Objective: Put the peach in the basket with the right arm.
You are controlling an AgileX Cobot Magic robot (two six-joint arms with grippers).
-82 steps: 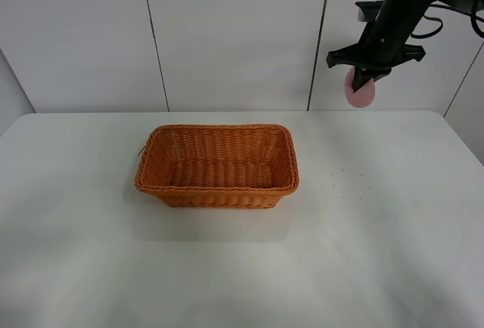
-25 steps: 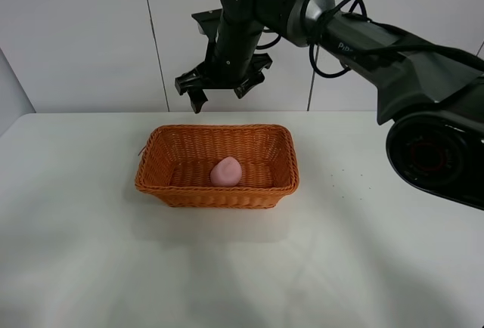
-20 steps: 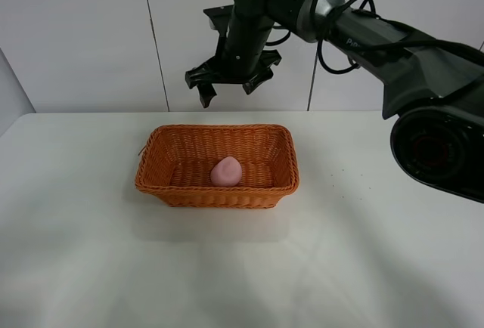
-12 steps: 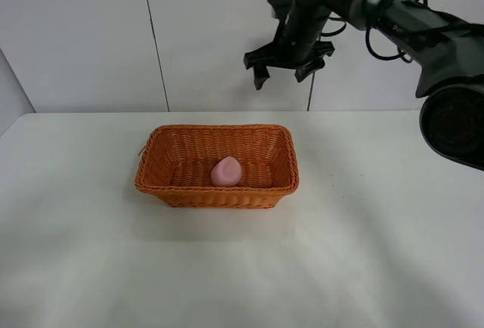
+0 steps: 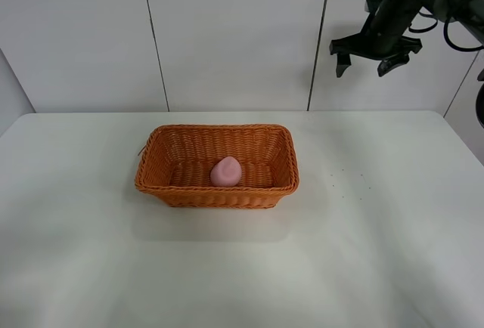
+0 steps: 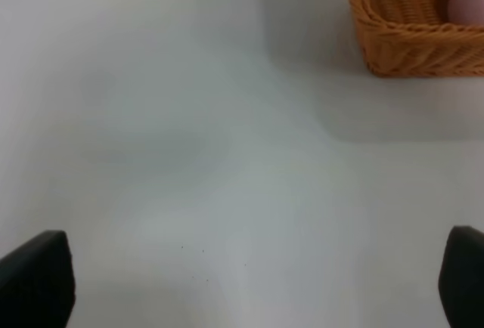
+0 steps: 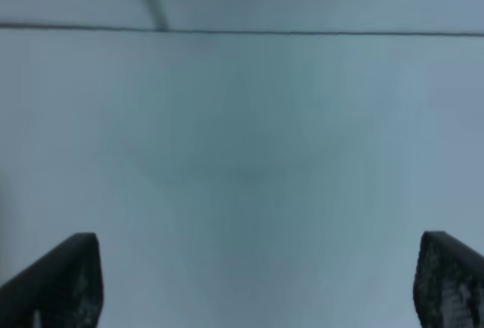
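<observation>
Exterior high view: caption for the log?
Small pale pink peach lies in orange-brown wicker basket; black right gripper hangs open, empty, high at right.

White table (image 5: 242,267), few dark specks (image 5: 361,174); white panelled wall (image 5: 227,33) behind, dark vertical seams (image 5: 154,37).

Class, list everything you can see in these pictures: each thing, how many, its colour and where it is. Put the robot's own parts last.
peach: one, pale pink, lying inside the basket.
basket: one, orange-brown wicker, on the table, left of its middle.
table: one, white, under the basket.
wall panels: several, white, behind the table.
right gripper: one, black, open and empty, high up in front of the wall at the far right.
left gripper: one, black, open and empty, over bare table near the basket, seen only in its wrist view.
</observation>
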